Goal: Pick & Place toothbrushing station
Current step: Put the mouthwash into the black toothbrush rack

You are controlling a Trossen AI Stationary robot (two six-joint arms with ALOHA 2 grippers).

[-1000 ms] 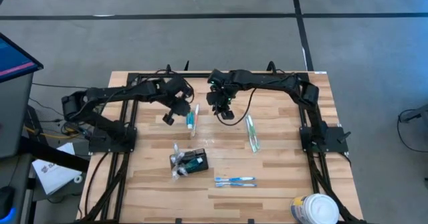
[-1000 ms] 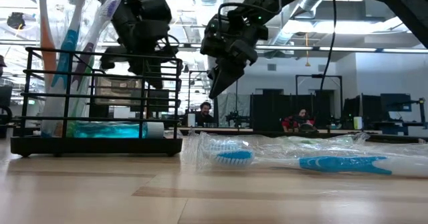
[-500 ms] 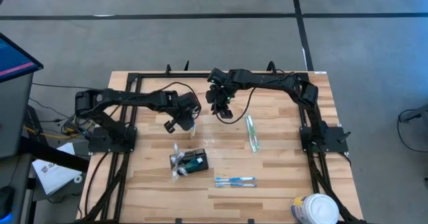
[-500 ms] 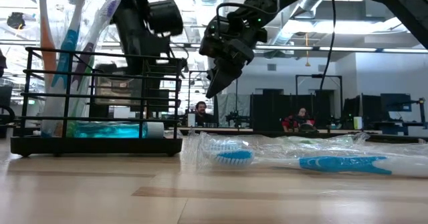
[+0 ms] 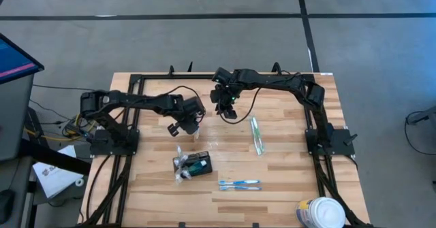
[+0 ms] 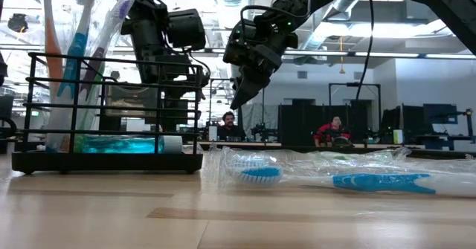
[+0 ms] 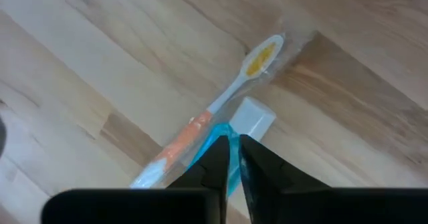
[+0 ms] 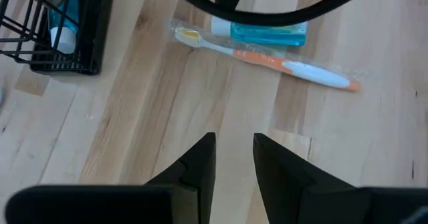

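Note:
The toothbrushing station (image 5: 197, 165), a black wire holder with wrapped brushes and a blue tube in it, stands on its base near the table's middle front. Farther back, a blue toothpaste tube (image 7: 217, 136) with a white cap (image 7: 255, 115) lies on the table beside a wrapped orange toothbrush (image 7: 226, 102). My left gripper (image 7: 231, 145) points down right over the tube, its fingers all but together. My right gripper (image 8: 234, 150) hangs open in the air to the right of them (image 5: 230, 112), with nothing between its fingers. My left gripper has its fingertips (image 7: 219, 154) over the blue tube, just behind the cap, coming from above. I cannot tell whether they touch it.
A wrapped green toothbrush (image 5: 257, 135) lies right of centre. Two blue toothbrushes in a wrapper (image 5: 238, 184) lie near the front. A white round tub (image 5: 320, 213) stands at the front right corner. Black frame rails run along the table's edges.
My left gripper has come down and toward the table's near right, from beside the toothpaste tube to right over it, and its wrist has rolled. The tube and the orange toothbrush lie where they were. My right gripper has kept still.

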